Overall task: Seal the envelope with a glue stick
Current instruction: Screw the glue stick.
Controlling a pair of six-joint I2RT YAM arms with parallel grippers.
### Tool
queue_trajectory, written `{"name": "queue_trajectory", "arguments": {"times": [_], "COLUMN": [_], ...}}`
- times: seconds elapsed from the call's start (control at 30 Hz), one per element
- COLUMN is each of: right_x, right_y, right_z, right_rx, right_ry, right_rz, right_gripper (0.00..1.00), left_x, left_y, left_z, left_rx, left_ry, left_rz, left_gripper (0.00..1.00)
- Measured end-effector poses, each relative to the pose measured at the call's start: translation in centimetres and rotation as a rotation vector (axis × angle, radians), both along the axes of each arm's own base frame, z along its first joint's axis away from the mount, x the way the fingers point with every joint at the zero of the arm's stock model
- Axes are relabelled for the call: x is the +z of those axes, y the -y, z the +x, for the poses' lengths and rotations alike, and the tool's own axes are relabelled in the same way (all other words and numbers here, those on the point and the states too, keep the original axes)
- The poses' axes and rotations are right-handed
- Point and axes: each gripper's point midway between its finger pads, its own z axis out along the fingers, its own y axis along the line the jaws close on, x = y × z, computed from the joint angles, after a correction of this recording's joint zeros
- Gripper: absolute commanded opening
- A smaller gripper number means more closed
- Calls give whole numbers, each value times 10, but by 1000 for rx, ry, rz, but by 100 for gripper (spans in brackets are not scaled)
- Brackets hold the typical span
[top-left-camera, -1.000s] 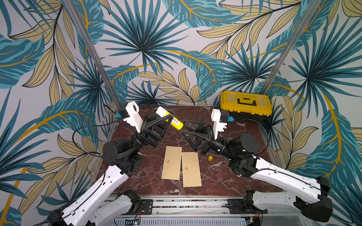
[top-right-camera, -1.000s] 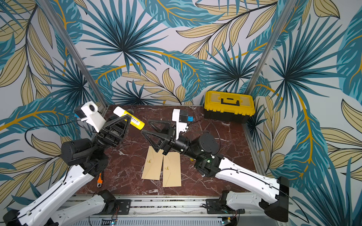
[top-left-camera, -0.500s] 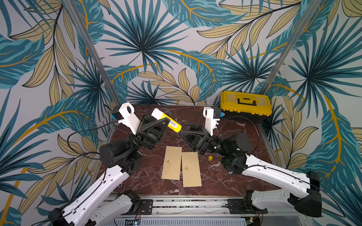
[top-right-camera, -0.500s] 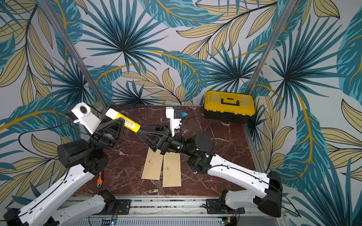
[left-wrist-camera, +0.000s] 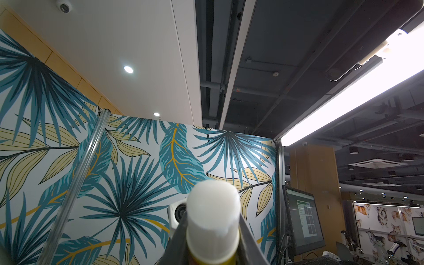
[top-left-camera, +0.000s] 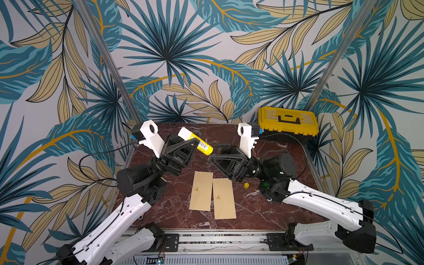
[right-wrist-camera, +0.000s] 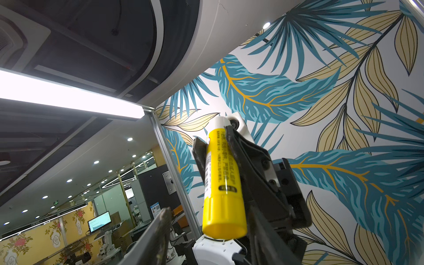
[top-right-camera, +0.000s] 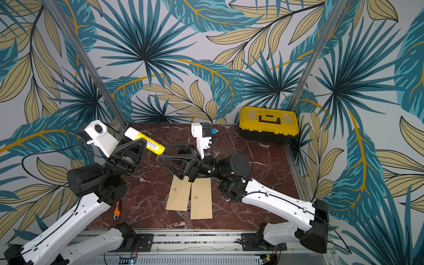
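The glue stick (top-left-camera: pixel 197 144) (top-right-camera: pixel 148 144) is held in the air over the back of the table, with my left gripper (top-left-camera: pixel 195 143) (top-right-camera: pixel 146 145) shut on its middle. Its bare white tip (left-wrist-camera: pixel 213 218) points up and away; its yellow base (right-wrist-camera: pixel 223 213) points at the right arm. My right gripper (top-left-camera: pixel 210 158) (right-wrist-camera: pixel 207 213) stands open around that base, with a gap on at least one side. A small yellow cap (top-left-camera: pixel 246 185) lies on the table by the right arm. Two tan envelopes (top-left-camera: pixel 201 193) (top-right-camera: pixel 181 195) lie flat side by side mid-table.
A yellow-lidded toolbox (top-left-camera: pixel 288 120) (top-right-camera: pixel 268 122) sits at the back right corner. An orange-handled tool (top-right-camera: pixel 117 207) lies near the left arm's base. Metal frame posts (top-left-camera: pixel 107 66) and patterned walls enclose the dark marble table (top-left-camera: pixel 257 213).
The right gripper has moved left up to the stick's yellow base and its jaws have narrowed. The left gripper has shifted the stick slightly left, still holding it.
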Motion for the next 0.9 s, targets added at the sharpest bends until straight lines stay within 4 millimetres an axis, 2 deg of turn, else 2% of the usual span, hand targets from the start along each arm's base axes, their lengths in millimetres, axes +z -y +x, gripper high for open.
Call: {"name": "queue_trajectory", "arguments": {"times": [0.43, 0.67, 0.9], "right_x": [-2, -10, -18], "right_y": [0, 5, 0], "right_z": [10, 16, 22], "right_rx": [-56, -233, -500], "right_ry": [-29, 123, 535], "right_rz": [-4, -93, -226], "right_gripper": [9, 7, 7], "left_x": [1, -7, -12], "left_y": [0, 2, -2], "left_z": [0, 10, 18], "left_rx": [3, 28, 72], "left_ry": [-1, -45, -85], "left_rz": [-4, 10, -2], "left_gripper": [0, 0, 0]}}
